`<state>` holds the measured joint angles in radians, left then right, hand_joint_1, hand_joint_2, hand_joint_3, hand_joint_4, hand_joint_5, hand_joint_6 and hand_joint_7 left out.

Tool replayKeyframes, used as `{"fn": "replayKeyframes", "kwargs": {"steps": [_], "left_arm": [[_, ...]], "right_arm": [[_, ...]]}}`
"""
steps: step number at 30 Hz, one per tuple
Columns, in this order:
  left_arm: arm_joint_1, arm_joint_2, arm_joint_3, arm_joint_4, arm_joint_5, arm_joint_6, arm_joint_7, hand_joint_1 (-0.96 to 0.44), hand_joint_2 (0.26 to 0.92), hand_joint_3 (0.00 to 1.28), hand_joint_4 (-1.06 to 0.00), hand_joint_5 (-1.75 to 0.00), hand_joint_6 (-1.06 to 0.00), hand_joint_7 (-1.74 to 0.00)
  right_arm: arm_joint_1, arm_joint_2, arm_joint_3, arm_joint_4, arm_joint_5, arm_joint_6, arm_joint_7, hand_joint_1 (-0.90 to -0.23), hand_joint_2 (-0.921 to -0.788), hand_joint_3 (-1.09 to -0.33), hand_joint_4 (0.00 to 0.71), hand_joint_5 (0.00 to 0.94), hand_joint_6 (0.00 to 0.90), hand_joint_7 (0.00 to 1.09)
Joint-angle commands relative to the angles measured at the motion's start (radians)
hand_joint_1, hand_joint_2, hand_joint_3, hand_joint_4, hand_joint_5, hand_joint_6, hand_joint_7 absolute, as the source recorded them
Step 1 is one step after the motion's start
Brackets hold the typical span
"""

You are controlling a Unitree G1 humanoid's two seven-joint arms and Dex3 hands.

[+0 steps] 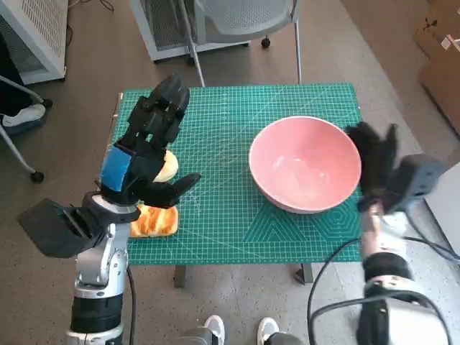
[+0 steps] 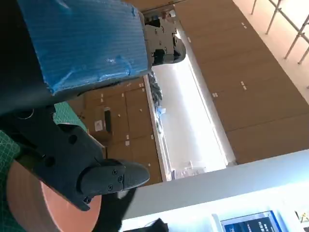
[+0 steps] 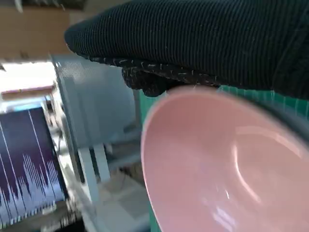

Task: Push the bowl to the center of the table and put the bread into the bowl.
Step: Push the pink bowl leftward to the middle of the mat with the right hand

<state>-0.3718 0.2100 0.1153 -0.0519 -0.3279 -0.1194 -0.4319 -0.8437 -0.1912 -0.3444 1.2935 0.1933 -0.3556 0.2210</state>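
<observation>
A pink bowl (image 1: 305,164) stands empty on the right half of the green cutting mat (image 1: 223,144). My gloved right hand (image 1: 375,162) is against the bowl's right rim with fingers spread; the right wrist view shows the glove (image 3: 203,43) over the bowl (image 3: 227,164). Pieces of bread (image 1: 154,219) lie at the mat's near left, partly hidden under my left hand (image 1: 147,144), which hovers above them with fingers apart and holds nothing. The left wrist view shows the blue-taped hand (image 2: 72,96) and a part of the bowl (image 2: 43,203).
An office chair (image 1: 237,21) stands beyond the table's far edge. A person's white shoes (image 1: 241,332) show by the near edge. Cardboard boxes (image 1: 438,50) lie at the far right, and a cable hangs by my right forearm.
</observation>
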Motion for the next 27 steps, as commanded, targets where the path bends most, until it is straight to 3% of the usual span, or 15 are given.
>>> {"fn": "replayKeyframes", "kwargs": {"steps": [1, 12, 18, 21, 27], "left_arm": [[0.019, 0.001, 0.002, -0.031, 0.004, 0.011, 0.016, -0.23, 0.477, 0.70, 0.00, 0.00, 0.00, -0.39], [0.046, 0.003, 0.004, -0.050, 0.015, 0.006, 0.036, -0.27, 0.511, 0.64, -0.01, -0.01, 0.00, -0.42], [0.051, 0.005, 0.003, -0.055, 0.016, 0.007, 0.040, -0.28, 0.534, 0.60, -0.02, -0.01, 0.00, -0.42], [0.061, 0.008, 0.009, -0.062, 0.022, 0.004, 0.047, -0.28, 0.539, 0.59, -0.02, -0.01, 0.00, -0.42], [0.069, 0.012, 0.010, -0.064, 0.030, -0.001, 0.057, -0.29, 0.561, 0.55, -0.02, -0.01, 0.00, -0.43]], "right_arm": [[-0.024, 0.051, 0.008, -0.003, 0.000, 0.027, 0.014, -0.507, -0.921, -0.813, 0.253, 0.003, 0.354, 0.02], [-0.080, 0.103, 0.042, -0.017, -0.019, 0.035, 0.022, -0.501, -0.921, -0.828, 0.264, 0.006, 0.350, 0.02], [-0.087, 0.107, 0.047, -0.016, -0.020, 0.038, 0.020, -0.500, -0.921, -0.842, 0.261, 0.003, 0.342, 0.02], [-0.115, 0.127, 0.059, -0.014, -0.028, 0.054, 0.018, -0.499, -0.921, -0.854, 0.262, 0.004, 0.341, 0.02], [-0.130, 0.131, 0.063, -0.010, -0.031, 0.065, 0.025, -0.498, -0.921, -0.852, 0.274, 0.008, 0.353, 0.02]]}}
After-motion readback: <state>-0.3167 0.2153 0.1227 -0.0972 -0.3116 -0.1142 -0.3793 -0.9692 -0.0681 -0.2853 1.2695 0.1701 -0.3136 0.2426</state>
